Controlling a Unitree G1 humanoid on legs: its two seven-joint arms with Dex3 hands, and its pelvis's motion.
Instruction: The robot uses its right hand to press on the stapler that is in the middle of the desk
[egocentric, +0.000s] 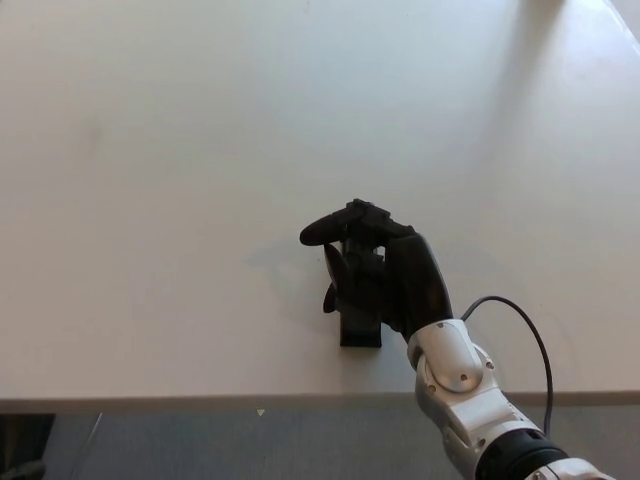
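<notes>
the right hand (372, 270) lies over most of the black stapler (360, 335), so only the near end shows and black on black hides where fingers stop and stapler starts; whether the hand touches or grips it cannot be told. the right arm (480, 405) is cut off at the bottom edge. the desk (200, 150) runs past the top and both sides.

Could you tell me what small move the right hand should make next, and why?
Probably press straight down. The right hand already lies over the black stapler, covering most of it; only its near end shows on the white desk. Whether the stapler is fully pressed cannot be told.
</notes>
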